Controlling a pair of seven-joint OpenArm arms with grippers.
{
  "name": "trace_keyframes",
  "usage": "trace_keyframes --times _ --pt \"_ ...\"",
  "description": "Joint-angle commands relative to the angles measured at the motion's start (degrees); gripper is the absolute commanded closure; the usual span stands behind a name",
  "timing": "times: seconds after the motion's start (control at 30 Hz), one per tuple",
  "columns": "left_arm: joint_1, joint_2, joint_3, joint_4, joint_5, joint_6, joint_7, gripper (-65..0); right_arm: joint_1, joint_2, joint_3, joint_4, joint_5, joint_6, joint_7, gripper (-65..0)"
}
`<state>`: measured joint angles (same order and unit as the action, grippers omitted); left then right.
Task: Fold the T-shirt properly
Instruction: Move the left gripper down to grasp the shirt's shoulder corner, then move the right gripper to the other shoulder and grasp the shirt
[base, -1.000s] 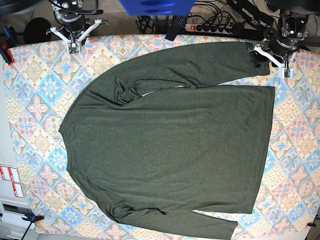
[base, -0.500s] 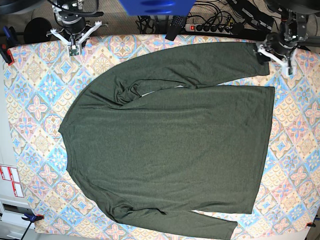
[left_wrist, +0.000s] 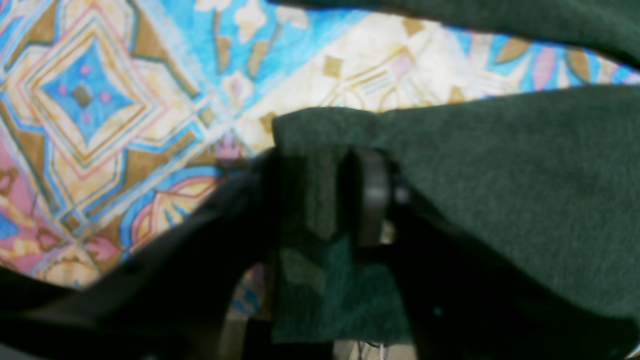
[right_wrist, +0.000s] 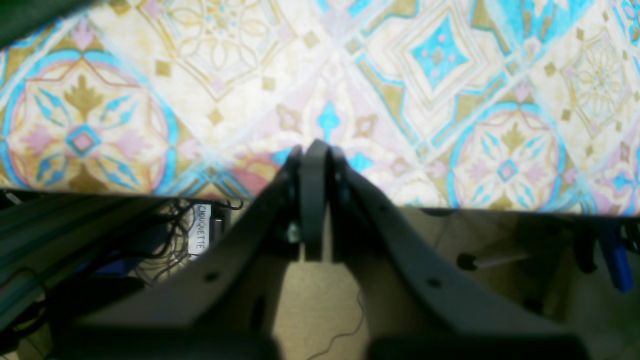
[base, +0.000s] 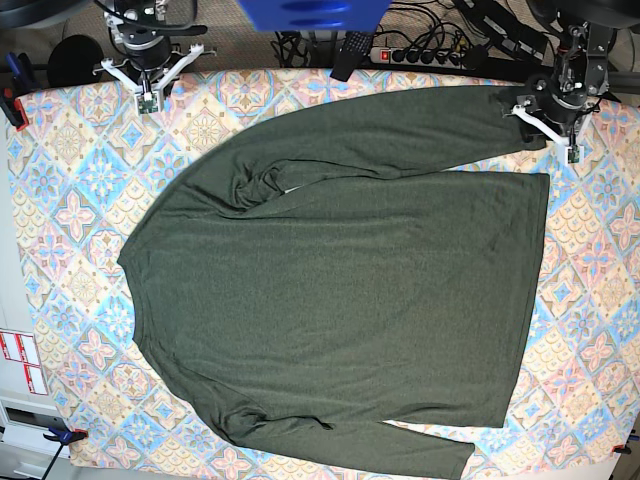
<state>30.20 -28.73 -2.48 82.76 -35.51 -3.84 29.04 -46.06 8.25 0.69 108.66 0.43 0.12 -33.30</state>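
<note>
The T-shirt (base: 340, 290) is spread flat across the patterned table cover (base: 70, 200), one sleeve stretched along the far edge and its cuff (left_wrist: 325, 150) reaching the far right corner. That cuff is under the still open, closing jaws of the left gripper (left_wrist: 330, 195). The right gripper (right_wrist: 315, 155) is held with jaws pressed together and empty above the far left corner.

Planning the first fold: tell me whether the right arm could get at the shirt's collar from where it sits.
Probably yes. The right gripper sits shut over bare patterned tablecloth at the table's back edge, and only open cloth lies between it and the T-shirt collar edge; whether the arm stretches that far can't be judged.
</note>
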Motion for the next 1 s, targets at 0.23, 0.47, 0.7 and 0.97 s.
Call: trace_keyframes --times 0.23,0.47,0.7,0.97 --pt "0.97 1.26 3.05 -0.61 -2.6 -12.82 6.44 -6.0 0.13 0.32 0.15 0.83 -0.12 -0.16 0.9 -0.2" --pt "0.88 3.02 -0.73 -0.52 -2.6 -13.53 6.26 0.0 2.85 0.32 -1.79 0.83 -0.03 -0.16 0.82 -0.3" --pt "1.58 3.63 -3.01 5.63 -2.52 -13.61 6.79 0.0 10.15 0.5 -4.34 0.83 -0.03 -0.16 -5.16 -8.5" --pt "2.9 3.63 -2.93 10.21 -2.43 -13.61 6.88 0.0 20.96 0.5 -4.6 0.57 0.06 -0.16 -10.09 -23.0"
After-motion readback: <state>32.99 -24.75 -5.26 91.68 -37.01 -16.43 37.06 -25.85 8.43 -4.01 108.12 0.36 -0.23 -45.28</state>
